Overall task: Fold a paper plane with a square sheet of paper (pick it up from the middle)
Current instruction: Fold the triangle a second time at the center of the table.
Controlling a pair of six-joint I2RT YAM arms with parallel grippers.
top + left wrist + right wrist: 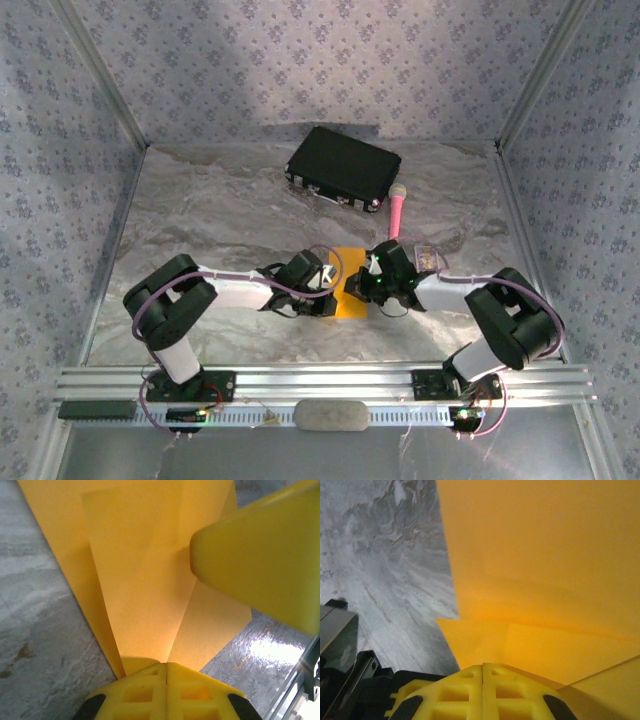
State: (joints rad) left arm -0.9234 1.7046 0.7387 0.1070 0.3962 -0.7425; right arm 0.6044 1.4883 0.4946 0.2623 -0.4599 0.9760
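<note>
The left gripper [166,669] at 9 o'clock and the right gripper [483,669] at 3 are each clamping the paper [349,300] with closed jaws, mid-table [200,220]. The case [344,166] is sitting closed at 12 o'clock, its contents hidden.

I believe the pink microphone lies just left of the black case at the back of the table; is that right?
Not quite: the pink microphone lies just right of the black case, not left, at the back of the table, as the top external view shows.

Marbled table [200,210]: black case [343,165], pink microphone [397,210], folded paper [350,308].
</note>
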